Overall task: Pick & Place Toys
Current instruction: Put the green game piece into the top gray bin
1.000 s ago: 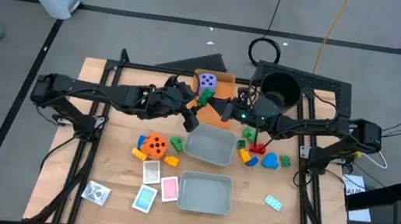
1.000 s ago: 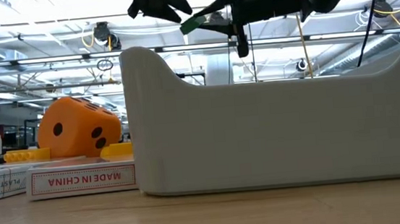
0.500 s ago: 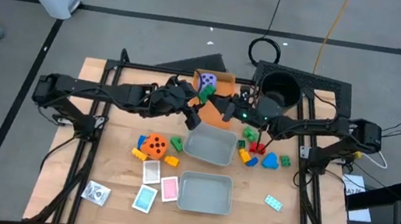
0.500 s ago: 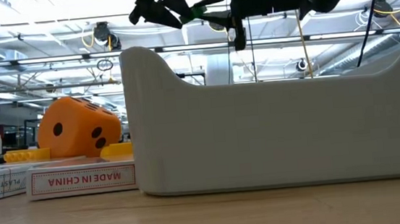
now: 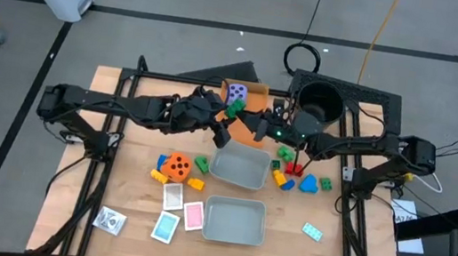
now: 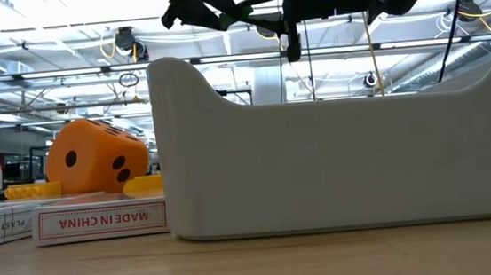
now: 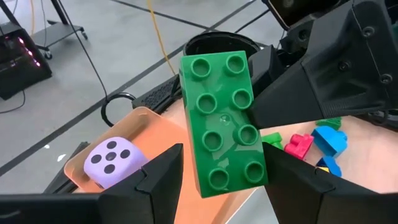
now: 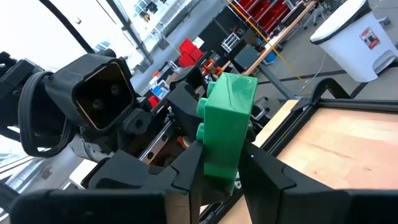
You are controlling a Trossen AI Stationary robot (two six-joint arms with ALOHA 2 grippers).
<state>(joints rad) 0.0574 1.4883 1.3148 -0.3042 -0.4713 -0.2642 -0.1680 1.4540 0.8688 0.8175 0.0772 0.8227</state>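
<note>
A green brick (image 5: 234, 108) with eight bumps is held up in the air by two claws. A purple die (image 5: 236, 92) sits at 12 o'clock. An orange die (image 5: 176, 166) lies at 9 o'clock, with cards (image 5: 182, 214) at 7 o'clock.

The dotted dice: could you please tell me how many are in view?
2: a purple dotted die in the flat orange tray, an orange dotted die on the wooden table. Others may be hidden.
</note>
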